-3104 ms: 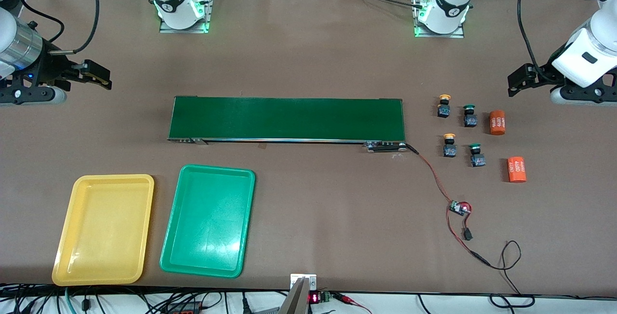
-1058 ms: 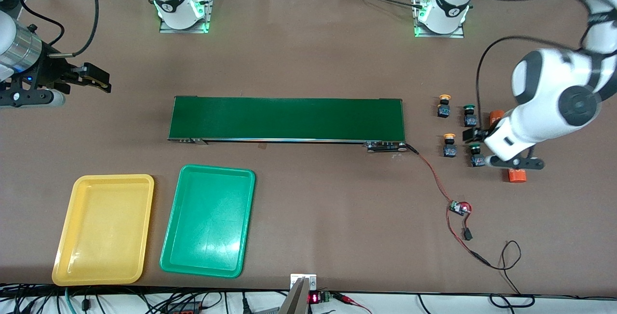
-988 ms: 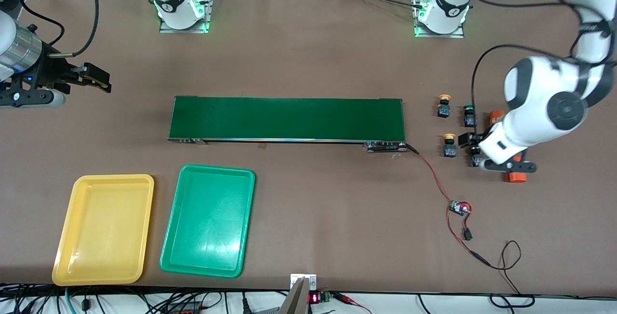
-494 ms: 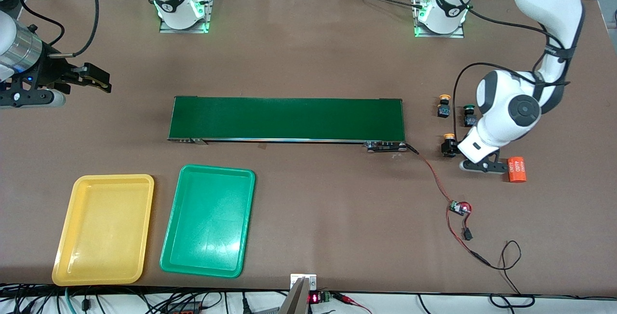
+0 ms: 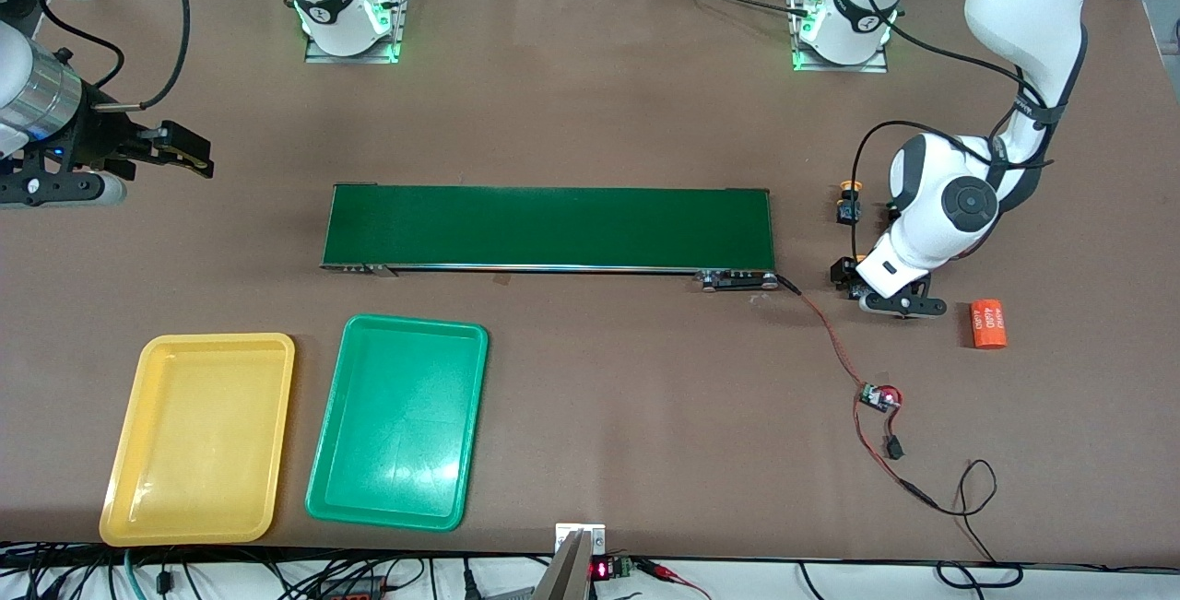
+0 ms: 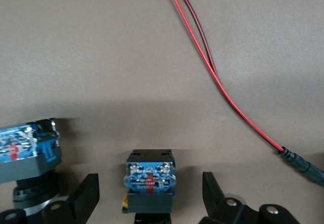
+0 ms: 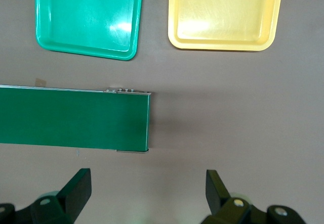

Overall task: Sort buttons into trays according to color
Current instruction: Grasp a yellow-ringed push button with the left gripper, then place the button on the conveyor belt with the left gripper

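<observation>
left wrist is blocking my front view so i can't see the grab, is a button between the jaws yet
observer: yes. In the left wrist view one button sits between the left gripper's open jaws, with a gap on each side, so it is not gripped.
operator: which cap colour, can't tell from here
observer: a sliver of yellow shows under its black-blue body, so it looks like a yellow-cap one.
</observation>
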You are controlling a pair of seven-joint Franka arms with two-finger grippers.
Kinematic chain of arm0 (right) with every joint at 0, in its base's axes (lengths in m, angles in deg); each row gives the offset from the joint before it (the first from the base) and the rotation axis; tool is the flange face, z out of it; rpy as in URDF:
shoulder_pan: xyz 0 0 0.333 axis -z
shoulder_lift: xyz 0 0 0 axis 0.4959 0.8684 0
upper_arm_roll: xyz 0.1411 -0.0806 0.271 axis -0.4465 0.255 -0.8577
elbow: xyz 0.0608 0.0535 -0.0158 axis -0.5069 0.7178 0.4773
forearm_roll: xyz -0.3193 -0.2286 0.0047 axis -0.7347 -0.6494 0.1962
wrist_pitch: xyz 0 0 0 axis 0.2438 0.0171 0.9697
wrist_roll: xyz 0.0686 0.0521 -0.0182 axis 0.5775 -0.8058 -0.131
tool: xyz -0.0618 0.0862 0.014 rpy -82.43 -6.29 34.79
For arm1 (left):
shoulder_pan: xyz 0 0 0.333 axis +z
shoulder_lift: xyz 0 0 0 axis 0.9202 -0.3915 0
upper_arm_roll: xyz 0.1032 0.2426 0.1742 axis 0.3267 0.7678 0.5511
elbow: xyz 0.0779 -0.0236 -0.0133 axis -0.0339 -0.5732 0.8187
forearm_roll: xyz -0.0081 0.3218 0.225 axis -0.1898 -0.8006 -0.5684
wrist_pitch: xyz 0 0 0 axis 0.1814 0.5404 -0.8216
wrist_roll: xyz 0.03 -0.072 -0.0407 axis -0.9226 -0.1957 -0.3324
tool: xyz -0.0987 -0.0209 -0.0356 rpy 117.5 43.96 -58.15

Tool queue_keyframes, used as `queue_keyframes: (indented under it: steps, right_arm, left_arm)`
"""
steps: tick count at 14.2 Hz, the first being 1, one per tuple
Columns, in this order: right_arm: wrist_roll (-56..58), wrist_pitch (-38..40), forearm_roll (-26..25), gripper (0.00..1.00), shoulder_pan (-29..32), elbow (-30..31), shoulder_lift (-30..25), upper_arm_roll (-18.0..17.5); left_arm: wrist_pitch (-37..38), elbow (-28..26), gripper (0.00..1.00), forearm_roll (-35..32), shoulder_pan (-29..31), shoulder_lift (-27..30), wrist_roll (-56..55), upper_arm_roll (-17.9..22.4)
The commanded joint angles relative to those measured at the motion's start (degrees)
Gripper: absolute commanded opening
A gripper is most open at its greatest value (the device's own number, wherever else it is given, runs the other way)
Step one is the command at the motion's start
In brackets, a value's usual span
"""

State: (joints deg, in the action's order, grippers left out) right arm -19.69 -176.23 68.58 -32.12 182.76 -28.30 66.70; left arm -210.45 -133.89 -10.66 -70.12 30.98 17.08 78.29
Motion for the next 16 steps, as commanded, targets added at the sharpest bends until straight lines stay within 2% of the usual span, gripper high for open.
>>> queue_keyframes:
  steps: [1,3,4,6,8,11,13,16]
  right_arm:
    - [0.3,0.4,0.6,1.00,0.2,-0.1,-0.1,-0.1]
    - [0.3,0.6,0.6,1.00,0.2,-0.1,-0.1,-0.1]
    - [0.3,0.6,0.6,1.00,0.3,-0.1,-0.1,-0.1]
    - [0.3,0.6,0.6,1.00,0.3,-0.2,-0.1,-0.1]
    - [0.4,0.6,-0.4,1.00,-0.1,-0.2,-0.2,-0.1]
    - [2.0,0.7,-0.6,1.00,0.0,-0.2,-0.1,-0.1]
    - [2.5,0.7,-0.6,1.00,0.1,-0.1,-0.1,-0.1]
    - [2.6,0.7,-0.6,1.00,0.3,-0.1,-0.1,-0.1]
  left_arm:
    - [-0.6,-0.1,0.58,-1.1,-0.1,-0.4,-0.9,-0.3]
    - [-0.1,0.2,0.31,-1.1,-0.2,-0.4,-0.8,-0.5]
    - [0.0,0.4,0.23,-1.2,-0.2,-0.3,-0.8,-0.5]
    - [1.7,1.6,0.21,-1.1,-0.1,1.5,-0.4,-0.5]
    - [10.4,5.6,0.21,-1.2,-0.3,3.7,-0.7,-0.9]
    - [25.7,13.6,0.21,-1.1,-0.9,6.1,-1.4,-3.9]
    - [31.4,14.7,0.21,-1.1,-1.0,8.2,-6.7,-8.9]
    - [30.9,14.0,0.21,-1.2,-1.4,7.9,-18.7,-17.9]
